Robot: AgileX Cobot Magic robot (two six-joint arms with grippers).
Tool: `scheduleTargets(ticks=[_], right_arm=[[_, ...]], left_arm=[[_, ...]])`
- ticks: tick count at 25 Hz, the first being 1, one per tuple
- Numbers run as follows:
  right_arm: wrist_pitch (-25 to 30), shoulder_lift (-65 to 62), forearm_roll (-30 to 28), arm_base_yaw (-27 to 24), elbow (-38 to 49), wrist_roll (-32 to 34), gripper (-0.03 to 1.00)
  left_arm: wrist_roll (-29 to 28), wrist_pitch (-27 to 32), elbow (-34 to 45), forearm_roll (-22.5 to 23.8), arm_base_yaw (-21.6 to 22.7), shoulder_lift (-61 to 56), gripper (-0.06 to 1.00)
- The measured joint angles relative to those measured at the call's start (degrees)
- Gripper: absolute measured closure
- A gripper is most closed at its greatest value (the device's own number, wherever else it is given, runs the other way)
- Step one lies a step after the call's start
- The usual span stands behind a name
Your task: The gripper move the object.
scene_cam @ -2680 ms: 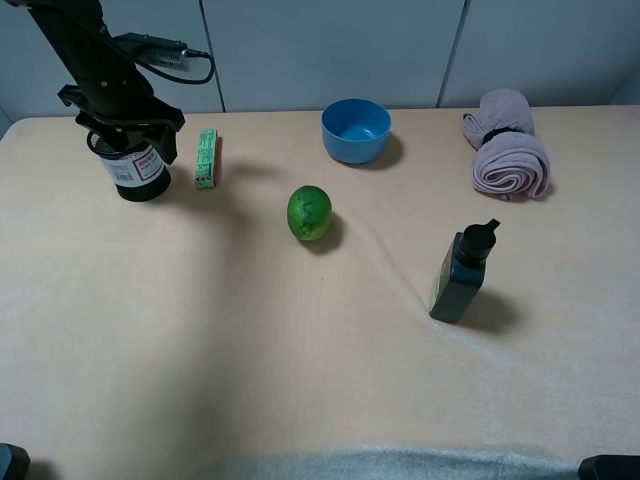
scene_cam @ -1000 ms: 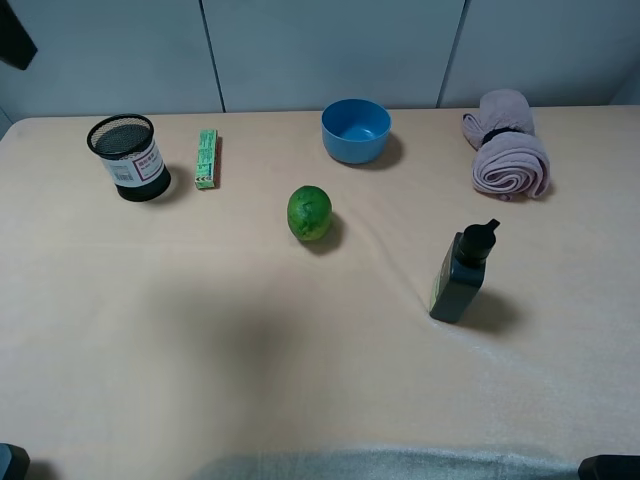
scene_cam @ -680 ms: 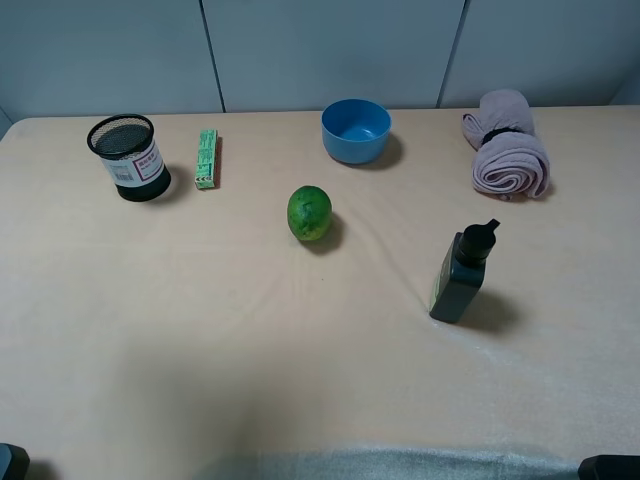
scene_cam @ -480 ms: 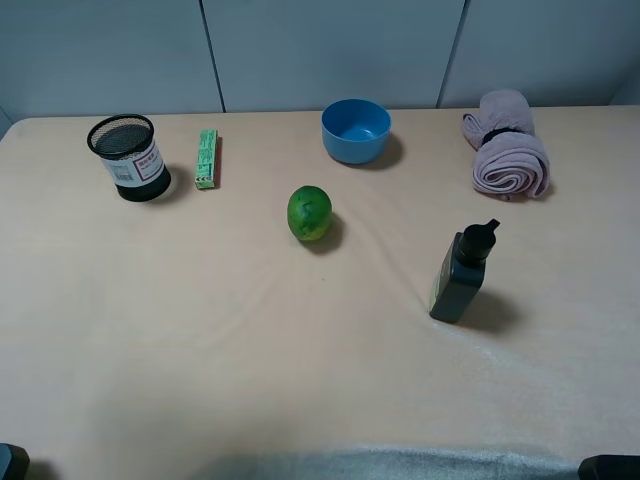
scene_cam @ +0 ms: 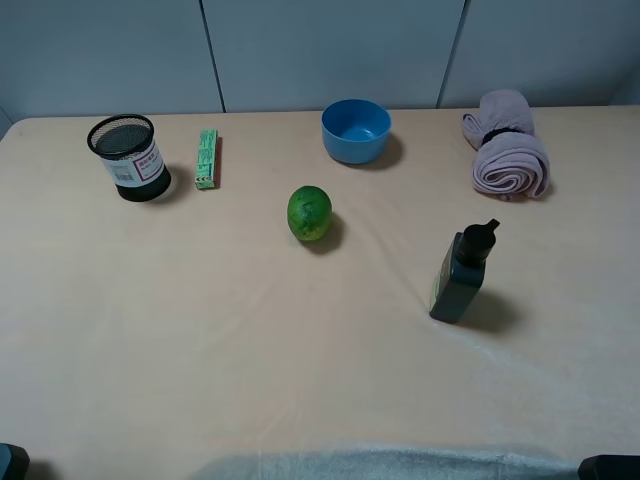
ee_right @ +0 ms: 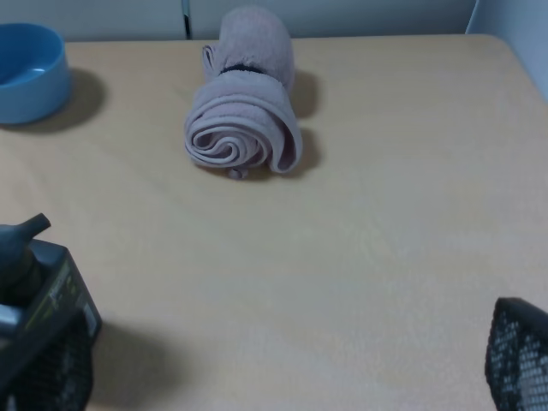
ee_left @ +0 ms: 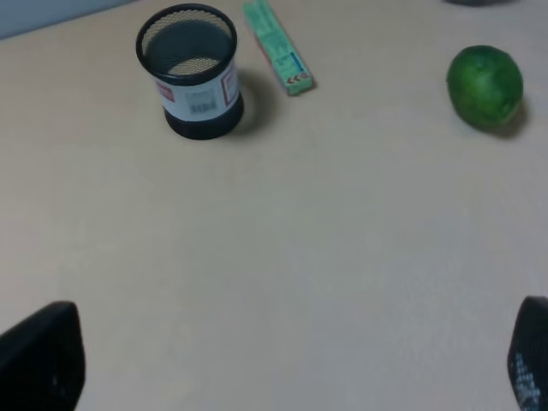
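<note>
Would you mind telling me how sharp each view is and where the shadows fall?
Exterior high view: sharp, even light; the pump bottle and lime cast soft shadows to their right. Left wrist view: slightly soft; the pen cup is readable, the left gripper's fingertips blurred at the edges. Right wrist view: the rolled towel is fairly clear, the near bottle dark and blurred.

The left gripper (ee_left: 282,360) shows only two dark fingertips (ee_left: 38,355), cropped. The pen cup's (scene_cam: 128,158) label print is too small to read.

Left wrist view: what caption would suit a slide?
Mesh pen cup standing upright beside a green packet, lime off to one side.
</note>
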Motion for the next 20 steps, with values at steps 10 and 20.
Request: scheduleTargets(ticks=[10,20], right_arm=[[0.00,0.00,0.00,0.00,0.00,0.00,0.28],[0.00,0.00,0.00,0.00,0.00,0.00,0.28]], left_arm=[[0.20,-0.18,11.83,0.12,2.77,-9.02,-0.05],[8.49,-5.70,18.28,0.16,9.75,-17.58,-0.05]])
